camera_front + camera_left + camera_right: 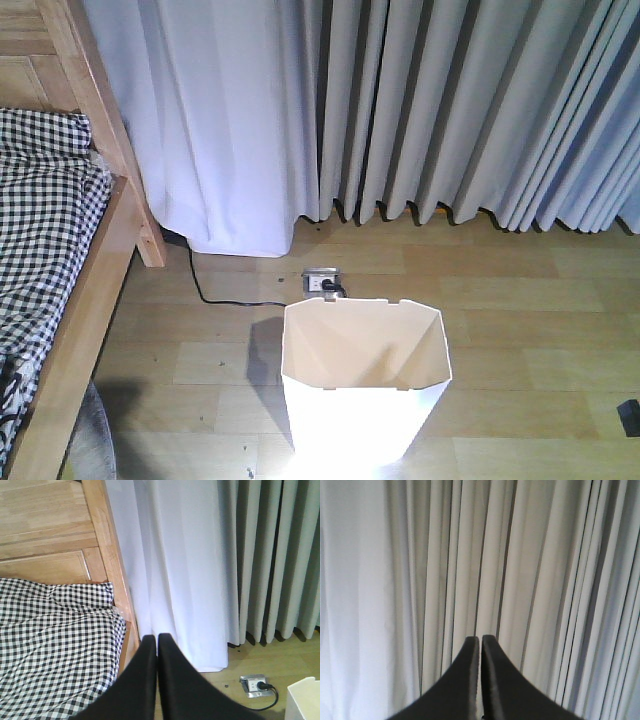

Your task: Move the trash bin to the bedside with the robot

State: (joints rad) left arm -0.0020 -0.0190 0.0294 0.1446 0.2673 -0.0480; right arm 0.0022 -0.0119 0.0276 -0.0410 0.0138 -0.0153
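So the trash bin (pixel 362 385) sits at the bottom centre of the front view, upright on the wooden floor (pixel 530 320), open top facing up with the cream inside showing. Its lower front is blown out by glare, so no detail there. The bed (pixel 75 300) runs down the left edge of that frame, light wooden frame and post, black-and-white checked bedding (pixel 40 210) on top. There's a strip of bare floor between bin and bed, so they're near but not touching.

Just behind the bin there's a floor socket (pixel 322 282) with a black cable (pixel 215 296) running off left toward the bed post. Pale curtains (pixel 450 110) fill the whole top of the frame.

Left gripper (pixel 157 641): the two black fingers are pressed together at the tips, nothing between them. It's pointing at the gap between bed and curtain (a corner of the bin peeks in at the lower right of that view). Right gripper (pixel 480 641): same deal, fingers closed up with only a hairline slit, holding nothing, just curtains ahead.
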